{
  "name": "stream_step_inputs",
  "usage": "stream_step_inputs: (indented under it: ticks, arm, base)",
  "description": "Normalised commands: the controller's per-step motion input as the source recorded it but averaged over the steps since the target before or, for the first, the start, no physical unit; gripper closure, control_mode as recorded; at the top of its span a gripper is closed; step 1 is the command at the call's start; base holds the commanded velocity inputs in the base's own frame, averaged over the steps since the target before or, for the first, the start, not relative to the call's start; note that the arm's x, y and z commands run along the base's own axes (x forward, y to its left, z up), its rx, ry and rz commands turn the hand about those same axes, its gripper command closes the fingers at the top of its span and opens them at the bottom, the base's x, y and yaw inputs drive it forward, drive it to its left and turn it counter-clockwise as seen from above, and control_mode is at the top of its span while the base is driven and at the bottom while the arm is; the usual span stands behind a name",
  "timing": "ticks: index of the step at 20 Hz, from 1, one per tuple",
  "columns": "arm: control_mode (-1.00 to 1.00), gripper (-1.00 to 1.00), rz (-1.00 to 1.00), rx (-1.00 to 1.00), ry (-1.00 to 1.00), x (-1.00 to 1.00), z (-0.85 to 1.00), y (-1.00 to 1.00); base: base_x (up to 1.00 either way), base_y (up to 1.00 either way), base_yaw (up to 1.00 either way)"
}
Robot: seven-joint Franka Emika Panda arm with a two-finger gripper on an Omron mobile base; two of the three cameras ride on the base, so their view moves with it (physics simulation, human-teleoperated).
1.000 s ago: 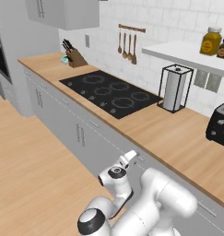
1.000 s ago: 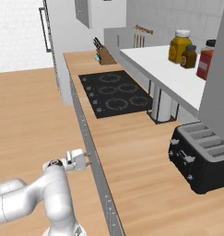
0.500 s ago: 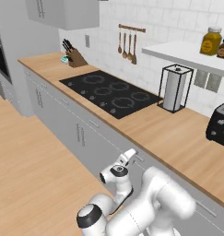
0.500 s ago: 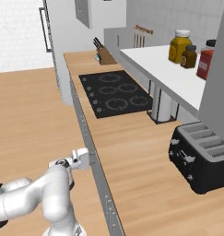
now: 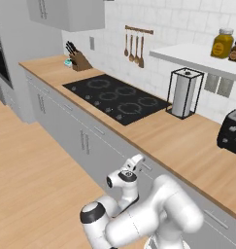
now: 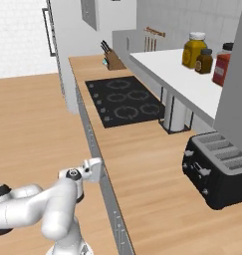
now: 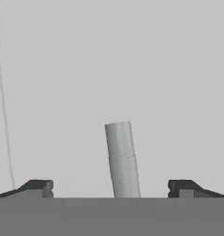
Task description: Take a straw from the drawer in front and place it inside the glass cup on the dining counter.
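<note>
Drawer handle point(image 7: 122, 159), a slim grey bar, stands nearly upright between the spread fingertips of the gripper point(image 7: 111, 186) in the hand view, tilted slightly; nothing is pinched. Rigid and smooth, it likely wants a grasp across its middle. Behind it lies the flat grey drawer point(image 7: 132, 69) front, shut, under the wall counter point(image 5: 187, 141). Farther off sit the cooktop point(image 5: 114, 97) and toaster point(image 6: 217, 169).

base views: behind arm, share cooktop point(image 5: 114, 98) | hand view: close, probably drawer front point(image 7: 132, 69)
</note>
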Motion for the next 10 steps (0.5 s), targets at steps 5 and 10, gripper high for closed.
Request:
stream_step_inputs:
  ticks: [5,10]
  arm:
    - [-1.0,-1.0,0.0,0.0,0.01,0.27,-0.26,-0.13]
    - [-1.0,1.0,0.0,0.0,0.0,0.01,-0.18,-0.04]
  base:
    - [0.0,0.0,0.0]
    - [0.0,0.0,0.0]
